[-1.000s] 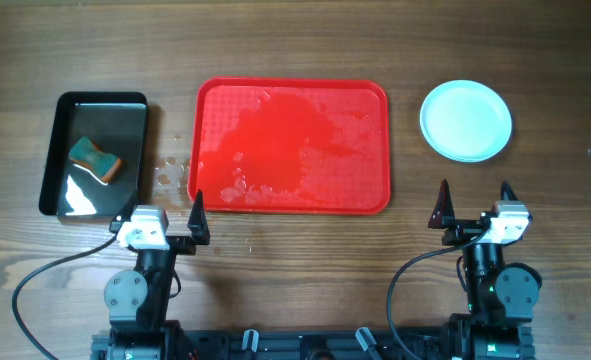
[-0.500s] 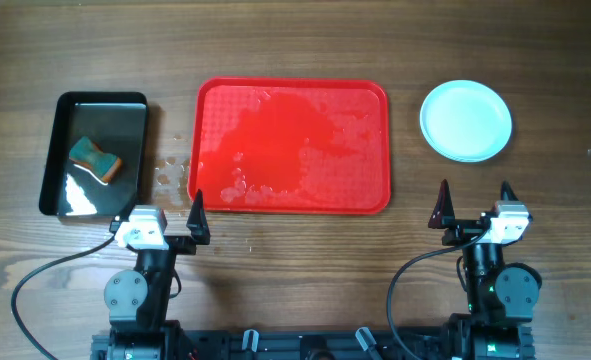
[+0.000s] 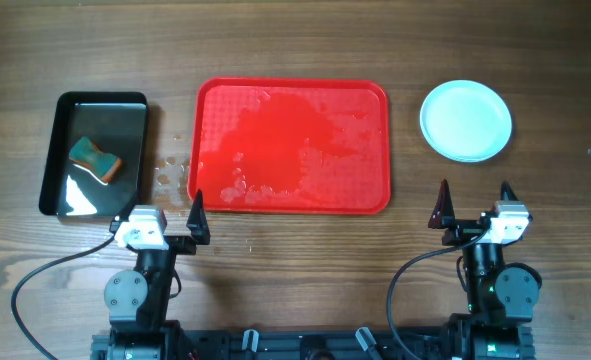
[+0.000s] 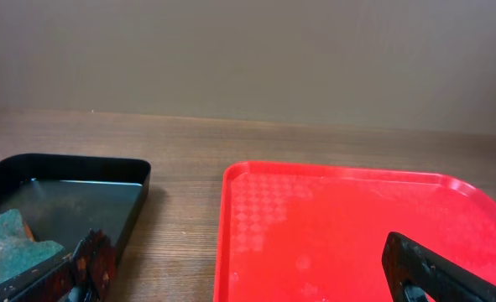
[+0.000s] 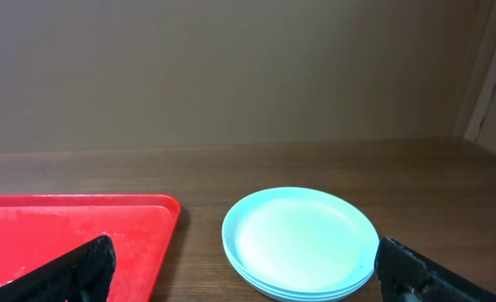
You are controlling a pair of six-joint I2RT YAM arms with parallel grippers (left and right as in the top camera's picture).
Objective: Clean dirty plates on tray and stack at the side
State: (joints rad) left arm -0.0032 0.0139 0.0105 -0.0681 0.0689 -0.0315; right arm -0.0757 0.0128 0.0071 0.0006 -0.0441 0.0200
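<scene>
- Left jaws: spread wide, gripping nothing, held well above the wooden surface point(image 3: 295, 40), just off the near-left corner of the red tray point(image 3: 360, 190).
- Right jaws: likewise spread and empty, also held well above the surface, on the near side of the plates point(image 3: 465, 120).
- Plates stacked on the surface right of the tray, apart from it, top one clean.
- Tray floor wet with film and droplets.
- Green-and-orange sponge point(image 3: 95, 157) inside the black tray point(image 3: 100, 98), far left.

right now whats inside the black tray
A teal and orange sponge lies in the black tray. The rest shows bare glossy floor; whatever sits under the sponge is covered.
</scene>
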